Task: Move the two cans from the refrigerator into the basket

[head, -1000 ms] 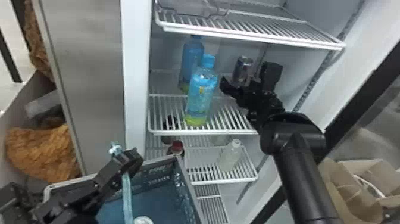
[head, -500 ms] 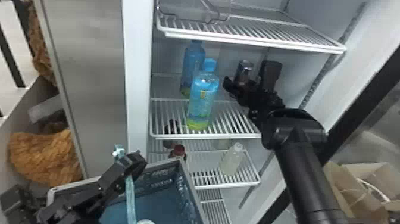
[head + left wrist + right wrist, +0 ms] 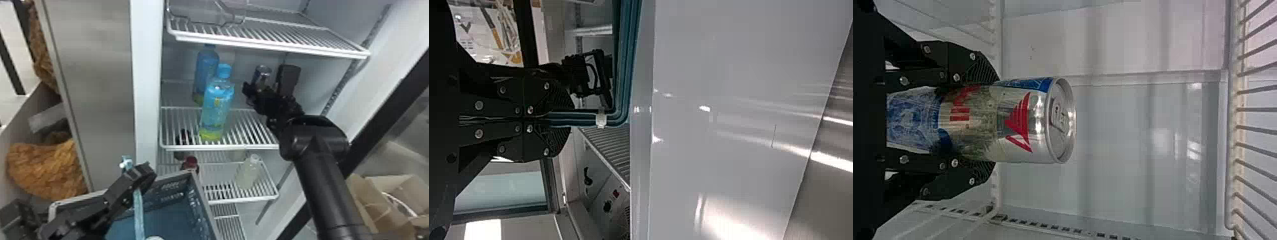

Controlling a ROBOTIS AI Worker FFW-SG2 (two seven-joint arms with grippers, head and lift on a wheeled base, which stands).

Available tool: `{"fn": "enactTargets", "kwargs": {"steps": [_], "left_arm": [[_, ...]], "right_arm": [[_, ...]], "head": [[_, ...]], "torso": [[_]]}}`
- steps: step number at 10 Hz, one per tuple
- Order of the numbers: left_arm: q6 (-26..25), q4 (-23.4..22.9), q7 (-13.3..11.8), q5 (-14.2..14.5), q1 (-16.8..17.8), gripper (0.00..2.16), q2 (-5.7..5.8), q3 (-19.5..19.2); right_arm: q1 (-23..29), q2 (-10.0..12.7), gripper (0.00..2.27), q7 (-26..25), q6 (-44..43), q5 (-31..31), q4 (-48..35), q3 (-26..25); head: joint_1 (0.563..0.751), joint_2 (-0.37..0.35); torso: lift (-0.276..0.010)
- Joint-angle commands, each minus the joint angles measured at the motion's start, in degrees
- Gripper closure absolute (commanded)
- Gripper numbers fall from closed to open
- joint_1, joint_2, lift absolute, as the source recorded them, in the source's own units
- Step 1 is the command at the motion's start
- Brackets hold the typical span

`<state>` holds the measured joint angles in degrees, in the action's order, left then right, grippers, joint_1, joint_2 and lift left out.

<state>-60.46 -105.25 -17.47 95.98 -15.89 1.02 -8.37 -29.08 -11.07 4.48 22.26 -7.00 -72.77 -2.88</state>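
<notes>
In the head view, my right gripper (image 3: 267, 82) is around a silver can (image 3: 263, 71) at the back of the middle refrigerator shelf. The right wrist view shows the right gripper (image 3: 984, 121) shut on the silver, blue and red can (image 3: 1020, 122), its pads against both sides and the can's top beyond them. At lower left in the head view, my left gripper (image 3: 140, 175) is at the blue basket (image 3: 191, 194). The left wrist view has the left gripper (image 3: 566, 119) shut on the basket's rim (image 3: 625, 75). A pale round thing (image 3: 155, 238) shows low inside the basket; I cannot tell what it is.
Two blue bottles (image 3: 217, 105) (image 3: 206, 68) stand left of the can. The upper wire shelf (image 3: 271, 44) hangs above the right gripper. On the lower shelf are a pale bottle (image 3: 248, 172) and a red-capped bottle (image 3: 190, 164). Cardboard boxes (image 3: 383, 198) lie at the right.
My right gripper has moved slightly up and inward around the can, and its fingers have closed on it. The head view has shifted slightly. The left gripper stays at the basket.
</notes>
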Motion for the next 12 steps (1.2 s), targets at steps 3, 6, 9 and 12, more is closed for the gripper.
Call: {"fn": "enactTargets", "kwargs": {"steps": [3, 6, 9, 12], "left_arm": [[0.1, 0.0, -0.2, 0.3, -0.3, 1.20, -0.05, -0.1], [0.1, 0.0, -0.4, 0.3, -0.6, 1.20, -0.05, -0.1], [0.1, 0.0, -0.4, 0.3, -1.1, 1.20, -0.14, -0.2], [0.1, 0.0, -0.4, 0.3, -1.5, 1.20, -0.23, -0.2]], "right_arm": [[8.1, -0.8, 1.28, -0.6, 1.6, -0.7, -11.4, -0.2], [16.1, -1.8, 1.28, -0.8, 3.9, -2.9, -22.8, -0.2], [22.6, -2.6, 1.28, -1.1, 5.9, -5.8, -31.8, 0.0], [29.5, -3.3, 1.28, -1.3, 8.7, -10.5, -40.9, 0.6]], "head": [[0.616, -0.284], [0.633, -0.281], [0.656, -0.272], [0.676, -0.259]], "torso": [[-0.035], [-0.035], [-0.035], [-0.035]]}}
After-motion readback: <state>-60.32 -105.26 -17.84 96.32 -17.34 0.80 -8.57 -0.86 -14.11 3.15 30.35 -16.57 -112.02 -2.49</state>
